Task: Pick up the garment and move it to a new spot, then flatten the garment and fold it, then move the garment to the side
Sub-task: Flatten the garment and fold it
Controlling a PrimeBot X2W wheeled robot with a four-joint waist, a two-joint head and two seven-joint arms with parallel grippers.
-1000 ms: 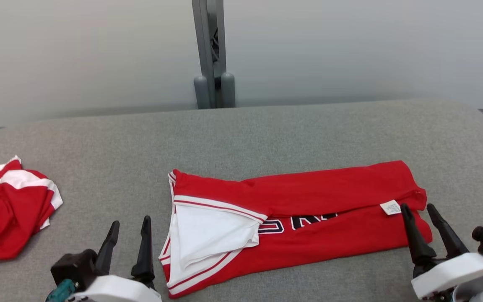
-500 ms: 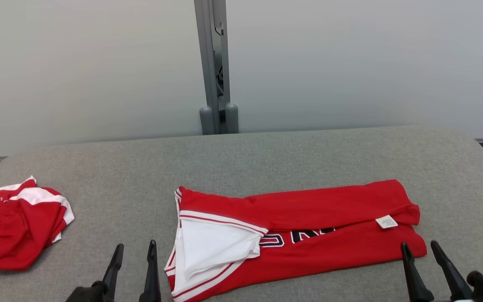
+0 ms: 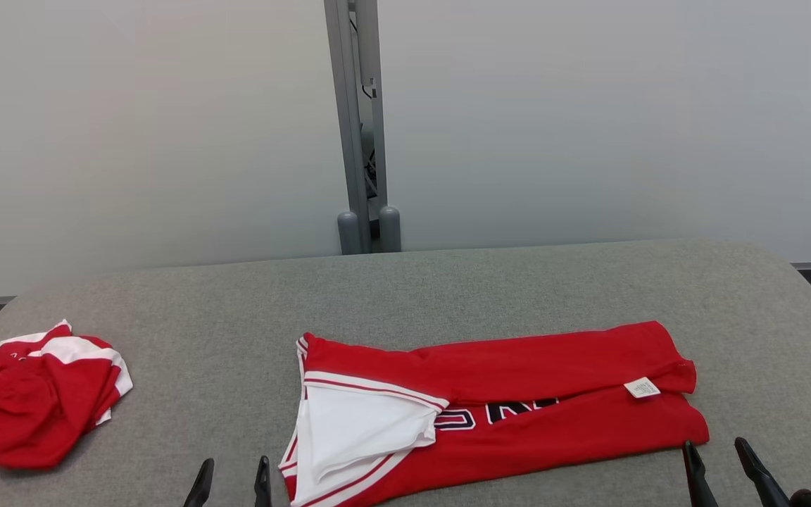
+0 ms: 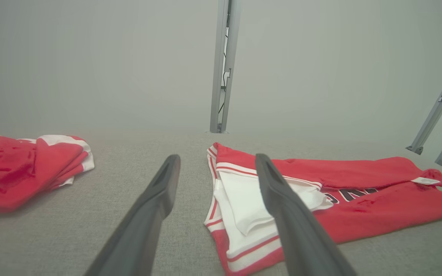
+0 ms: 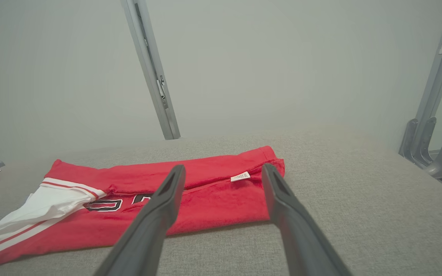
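- We log a grey padded table (image 3: 448, 296) spanning almost the whole head view. Its far edge runs just before a pale wall, and its right far corner is rounded.
- A grey upright post (image 3: 357, 141) stands behind the middle of that far edge.
- Open room: a broad bare strip lies between the garment (image 3: 518, 415) and the far edge. There is more bare cloth to its right, toward the rounded edge.
- A crumpled red-and-white heap (image 3: 32, 405) sits at the left edge, well apart from the garment, with bare table between them.
- The garment lies near the middle of the table's near side, folded lengthwise into a long band running left to right.
- It is red. At its left end a white panel with red-and-white striped trim is turned out. Dark white-outlined lettering is half hidden under the upper fold.
- A small white label (image 3: 641, 388) sits near its right end.
- Left gripper (image 3: 231, 484): fingers spread, nothing between them, just left of the garment's near left corner.
- Right gripper (image 3: 717, 456): fingers spread and empty, by the near right corner.
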